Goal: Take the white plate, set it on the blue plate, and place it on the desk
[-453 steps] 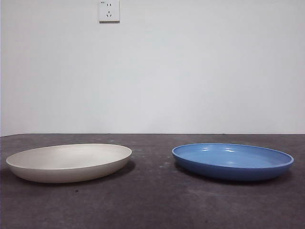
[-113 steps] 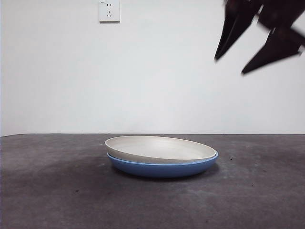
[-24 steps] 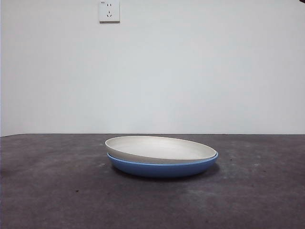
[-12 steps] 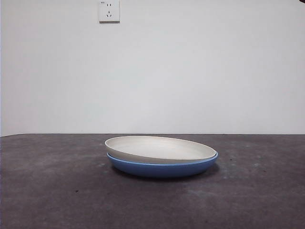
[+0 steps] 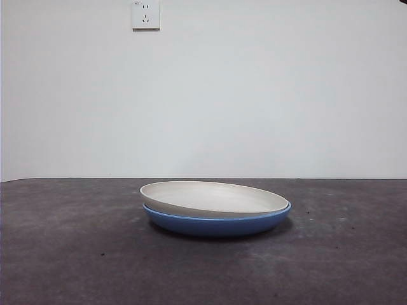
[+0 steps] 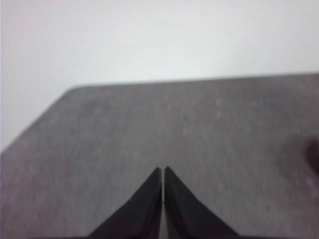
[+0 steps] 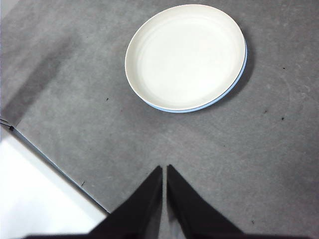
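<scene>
The white plate (image 5: 213, 197) lies nested in the blue plate (image 5: 216, 225) at the middle of the desk (image 5: 76, 254). In the right wrist view the white plate (image 7: 185, 56) covers the blue plate (image 7: 241, 71), which shows only as a thin rim. My right gripper (image 7: 164, 168) is shut and empty, raised well back from the plates. My left gripper (image 6: 163, 170) is shut and empty over bare desk (image 6: 99, 129), with no plate in its view. Neither gripper shows in the front view.
A white wall with a power socket (image 5: 145, 14) stands behind the desk. The desk's edge (image 7: 50, 162) runs close beside my right gripper in its wrist view.
None over the last second. Much earlier the plates lay apart, white left and blue right. A gripper seen high at the right 4.6 s ago has left the front view.
</scene>
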